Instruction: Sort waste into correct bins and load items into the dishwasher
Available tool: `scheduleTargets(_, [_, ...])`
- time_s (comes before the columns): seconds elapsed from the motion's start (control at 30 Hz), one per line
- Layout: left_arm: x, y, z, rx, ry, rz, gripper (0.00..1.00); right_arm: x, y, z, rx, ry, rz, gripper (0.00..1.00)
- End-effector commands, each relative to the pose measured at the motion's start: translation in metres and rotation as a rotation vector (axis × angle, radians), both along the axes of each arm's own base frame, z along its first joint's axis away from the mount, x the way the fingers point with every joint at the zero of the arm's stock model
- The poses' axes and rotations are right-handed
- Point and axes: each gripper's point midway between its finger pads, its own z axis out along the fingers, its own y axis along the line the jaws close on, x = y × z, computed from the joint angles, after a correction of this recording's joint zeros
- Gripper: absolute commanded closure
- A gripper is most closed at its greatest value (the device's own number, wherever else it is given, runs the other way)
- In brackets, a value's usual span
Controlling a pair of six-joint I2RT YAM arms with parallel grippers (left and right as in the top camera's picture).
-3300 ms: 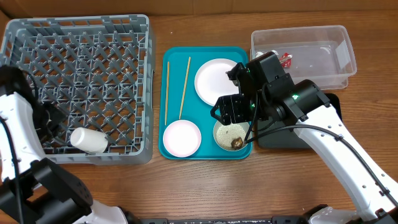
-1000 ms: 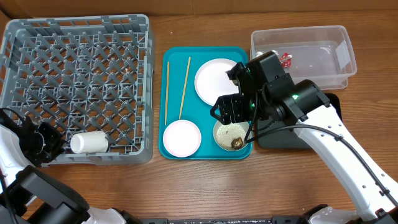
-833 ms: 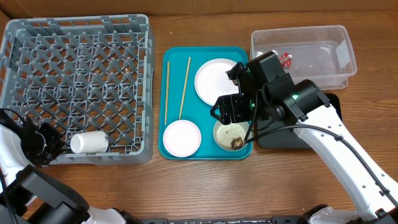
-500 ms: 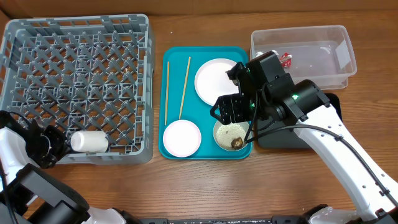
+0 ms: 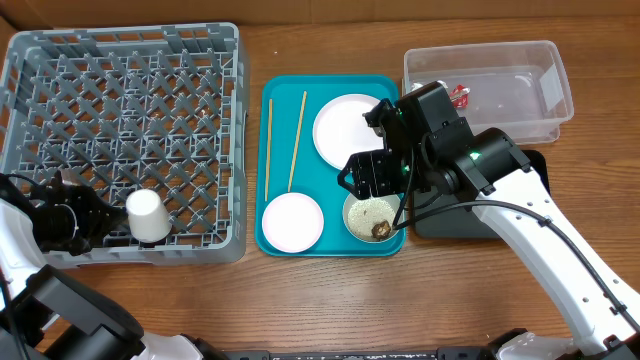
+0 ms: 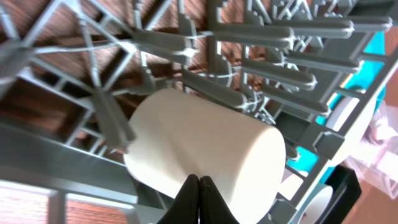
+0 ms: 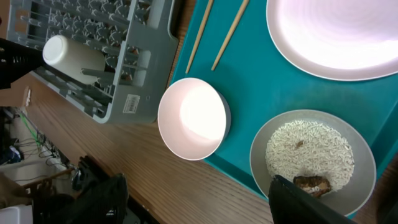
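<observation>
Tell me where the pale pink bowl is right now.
In the overhead view the pale pink bowl sits in the near-left corner of the teal tray, just left of the rice-filled bowl and below the chopsticks.

I see a brown wood-grain table (image 5: pixel 330 300) w/ four things sitting directly on it. Left side: large square grey plastic lattice rack (image 5: pixel 125 33), running from far edge to well short of near edge. Centre: rectangular teal plastic tray (image 5: pixel 282 130), just beside the rack's right wall, thin strip of bare wood btwn them. Far right: clear rectangular plastic tub (image 5: pixel 520 100). Nearer than the tub: shallow black rectangular tray (image 5: pixel 440 225), close against the teal tray's right edge, mostly hidden from above; can't tell if they touch.
</observation>
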Motion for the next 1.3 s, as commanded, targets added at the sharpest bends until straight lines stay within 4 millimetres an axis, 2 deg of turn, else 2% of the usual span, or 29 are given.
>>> scheduleTargets(0.0, [0.015,-0.012,0.025,-0.011,-0.127,-0.073,0.96,0.001,0.002,0.007,0.008,-0.021,0.0,0.26])
scheduleTargets(0.1, [0.022,-0.017,0.045,-0.005,-0.193,-0.117,0.96,0.001,0.002,0.007,0.008,-0.022,0.0,0.26])
scheduleTargets(0.2, [0.02,-0.014,0.059,0.071,-0.179,-0.125,0.96,0.001,0.002,0.007,0.008,-0.022,0.0,0.26])
scheduleTargets(0.3, [0.012,-0.002,0.065,0.14,-0.115,-0.049,0.84,0.001,0.002,0.007,0.008,-0.022,0.0,0.26])
scheduleTargets(0.33, [0.011,-0.002,0.068,0.149,-0.118,-0.046,0.83,0.001,0.002,0.007,0.008,-0.022,0.0,0.26])
scheduleTargets(0.47, [0.014,-0.013,0.079,0.166,-0.159,-0.083,0.87,0.002,0.002,0.008,0.01,-0.026,0.0,0.25])
scheduleTargets(0.63, [0.025,-0.063,0.103,0.243,-0.252,-0.292,0.85,0.004,0.004,0.009,0.018,-0.039,-0.001,0.25])
scheduleTargets(0.7, [0.029,-0.104,0.12,0.308,-0.314,-0.44,0.81,0.009,-0.001,0.007,0.001,-0.029,-0.056,0.26])
scheduleTargets(0.73, [0.028,-0.115,0.123,0.316,-0.328,-0.473,0.79,0.011,-0.004,0.006,-0.013,-0.027,-0.082,0.26])
scheduleTargets(0.77, [0.027,-0.128,0.127,0.33,-0.343,-0.516,0.75,0.014,-0.009,0.004,-0.032,-0.024,-0.114,0.26])
scheduleTargets(0.8, [0.026,-0.138,0.13,0.346,-0.353,-0.551,0.65,0.016,-0.012,0.001,-0.054,-0.025,-0.141,0.27])
scheduleTargets(0.83, [0.024,-0.149,0.133,0.359,-0.366,-0.589,0.55,0.017,-0.016,-0.003,-0.081,-0.021,-0.16,0.29])
scheduleTargets(0.87, [0.023,-0.157,0.135,0.365,-0.377,-0.615,0.39,0.016,-0.017,-0.007,-0.105,-0.017,-0.168,0.3])
scheduleTargets(0.9, [0.022,-0.167,0.138,0.364,-0.395,-0.649,0.08,0.014,-0.018,-0.013,-0.133,-0.008,-0.168,0.32])
scheduleTargets(0.93, [0.022,-0.177,0.141,0.359,-0.413,-0.677,0.0,0.01,-0.017,-0.023,-0.168,0.01,-0.161,0.34])
scheduleTargets(1.03, [0.019,-0.202,0.146,0.3,-0.458,-0.745,0.0,0.0,-0.008,-0.053,-0.257,0.053,-0.124,0.34])
scheduleTargets(1.13, [0.013,-0.212,0.156,0.253,-0.494,-0.75,0.0,0.001,-0.002,-0.093,-0.377,0.077,-0.115,0.39])
scheduleTargets(1.17, [0.01,-0.213,0.17,0.274,-0.545,-0.739,0.0,0.002,0.0,-0.113,-0.408,0.12,-0.133,0.43])
scheduleTargets(1.27, [0.0,-0.213,0.199,0.346,-0.648,-0.727,0.0,0.002,0.001,-0.142,-0.443,0.2,-0.174,0.45])
